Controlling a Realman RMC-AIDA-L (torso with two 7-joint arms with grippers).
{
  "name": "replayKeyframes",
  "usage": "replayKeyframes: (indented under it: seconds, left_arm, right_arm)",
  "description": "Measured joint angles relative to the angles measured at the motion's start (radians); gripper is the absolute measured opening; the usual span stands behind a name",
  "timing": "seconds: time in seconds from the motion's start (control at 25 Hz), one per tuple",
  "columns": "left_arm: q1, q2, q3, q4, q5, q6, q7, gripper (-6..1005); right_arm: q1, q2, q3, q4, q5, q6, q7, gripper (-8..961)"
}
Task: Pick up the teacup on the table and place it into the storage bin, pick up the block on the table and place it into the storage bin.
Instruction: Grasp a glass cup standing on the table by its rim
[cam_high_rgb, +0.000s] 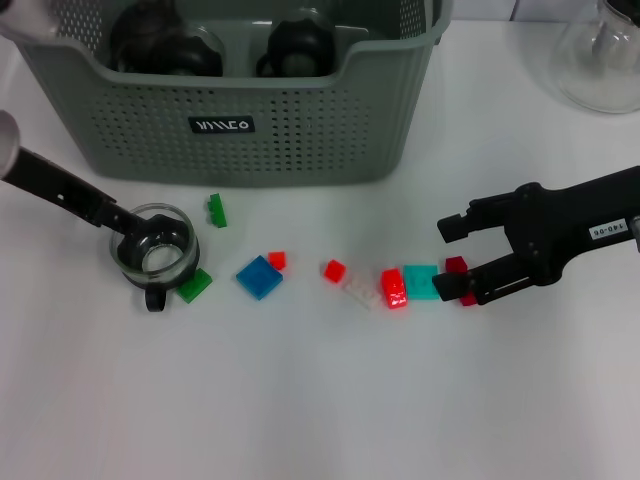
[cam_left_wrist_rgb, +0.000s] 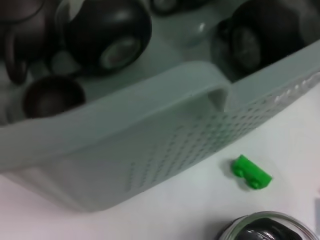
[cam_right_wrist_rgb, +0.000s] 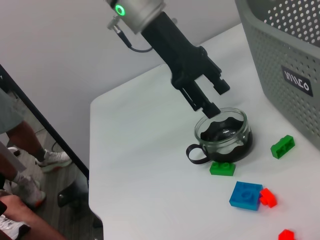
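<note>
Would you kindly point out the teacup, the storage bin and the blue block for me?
teacup (cam_high_rgb: 160, 252): head view, on its glass wall.
storage bin (cam_high_rgb: 300, 130): head view, on its perforated front wall.
blue block (cam_high_rgb: 259, 277): head view, on its top face.

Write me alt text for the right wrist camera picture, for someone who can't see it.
The left gripper reaches down over a glass teacup on a white table, one finger at the rim. Green, blue and red blocks lie beside the cup, and the grey-green storage bin stands at the picture's edge.
</note>
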Motion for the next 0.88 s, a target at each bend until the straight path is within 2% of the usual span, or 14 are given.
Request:
replayKeyframes:
  seconds: [0.32,0.6,0.72,0.88]
  left_arm:
    - [-0.030,0.003,0.090,-0.117,0.037,-0.089,-0.058,828]
    - [-0.025,0.002,0.131,-0.150,0.038,-0.133,-0.068,811]
    - [-0.019,0.002,0.146,-0.157,0.039,-0.140,-0.070,682]
    - [-0.020,0.002,0.155,-0.174,0.041,-0.155,-0.073,593]
  right_arm:
    - [0.001,-0.002,0.003,0.009,0.000,0.002,0.000,913]
    - [0.000,-0.002,0.004,0.009,0.000,0.001,0.000,913]
    - [0.000,-0.003,0.004,0.009,0.000,0.001,0.001,913]
    - [0.002,-0.003,0.004,0.009,0.000,0.001,0.001,913]
